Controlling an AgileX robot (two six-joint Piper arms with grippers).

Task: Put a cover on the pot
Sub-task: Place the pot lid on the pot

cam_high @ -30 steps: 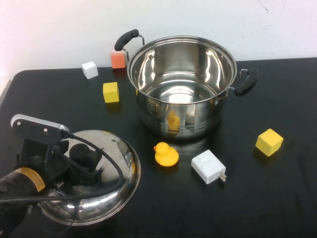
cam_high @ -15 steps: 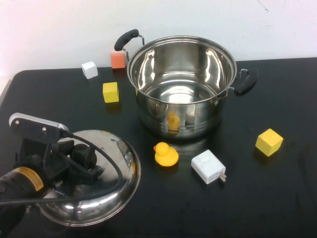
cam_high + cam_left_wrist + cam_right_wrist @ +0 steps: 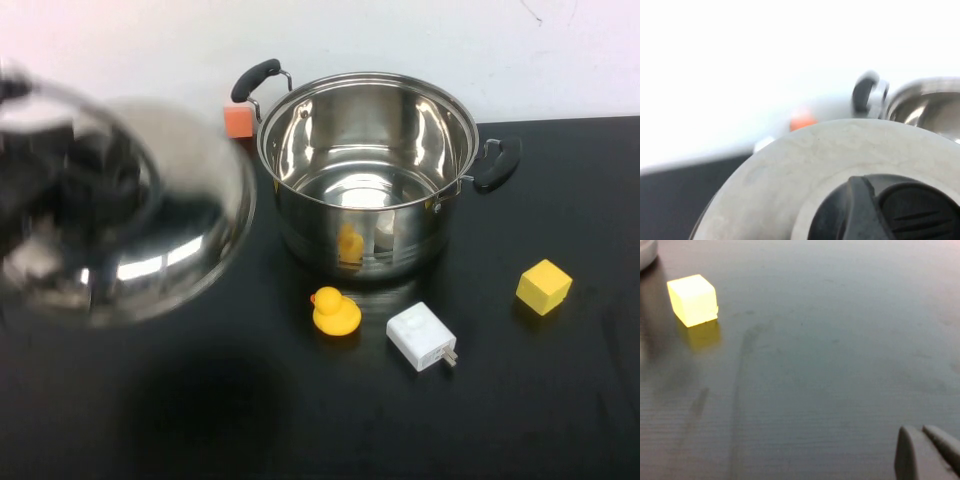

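Lifted off the counter [image 3: 560, 400] since half a second ago, the domed steel lid [image 3: 120, 215] now hangs in the air at the left, blurred, level with the pot's rim. Stockpot [image 3: 365, 170] stands open at centre rear, upright, black handles out to either side.

Left pincer [image 3: 890, 212] is clamped on the lid's black knob [image 3: 900, 210], per the left wrist view. Right pincer [image 3: 927, 452] sits low over bare counter near the yellow cube [image 3: 692, 300], fingers together, parked.

Step in hand: carrying the lid toward the pot. Next move calls for centring it over the rim, level, then lowering.

Rubber duck [image 3: 335, 312], white charger [image 3: 421, 337], orange block [image 3: 238, 122] lie around the pot, apart from it.
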